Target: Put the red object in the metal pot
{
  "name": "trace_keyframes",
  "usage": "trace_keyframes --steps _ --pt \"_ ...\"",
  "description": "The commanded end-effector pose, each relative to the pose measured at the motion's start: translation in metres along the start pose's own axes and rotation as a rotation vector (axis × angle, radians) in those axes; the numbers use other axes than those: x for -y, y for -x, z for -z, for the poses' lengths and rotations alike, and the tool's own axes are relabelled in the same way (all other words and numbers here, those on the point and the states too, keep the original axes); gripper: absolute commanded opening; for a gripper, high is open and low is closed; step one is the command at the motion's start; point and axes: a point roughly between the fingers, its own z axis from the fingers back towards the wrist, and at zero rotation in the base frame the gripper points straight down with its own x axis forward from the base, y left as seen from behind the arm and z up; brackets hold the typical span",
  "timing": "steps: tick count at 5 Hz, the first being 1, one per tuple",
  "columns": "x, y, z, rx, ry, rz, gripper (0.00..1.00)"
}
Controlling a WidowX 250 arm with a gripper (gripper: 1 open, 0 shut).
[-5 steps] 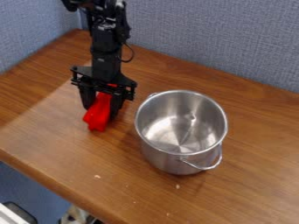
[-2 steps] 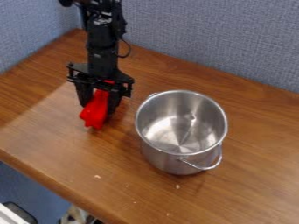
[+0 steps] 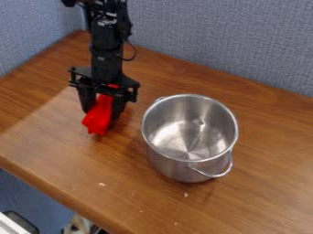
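The red object (image 3: 101, 115) is a bright red block standing tilted on the wooden table (image 3: 49, 119), left of the metal pot. My gripper (image 3: 108, 103) points straight down over it and is shut on its upper part. The metal pot (image 3: 189, 137) is a shiny round steel pot standing upright just right of the block, with nothing inside and a thin wire handle at its near right side. A narrow gap separates the block from the pot's rim.
A blue fabric wall rises behind the table. The black arm comes down from the top left. The table's front edge runs diagonally along the lower left.
The gripper and the red block shifted slightly to the left between the oldest frame and now; nothing has moved since the middle frame. The pot stayed put.
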Motion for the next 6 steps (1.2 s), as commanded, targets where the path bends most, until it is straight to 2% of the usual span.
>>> trace_keyframes --steps 1,6 --pt "-0.005 -0.002 -0.023 0.069 -0.008 -0.013 0.0" --pt "-0.005 0.005 -0.037 0.051 -0.011 -0.024 0.0"
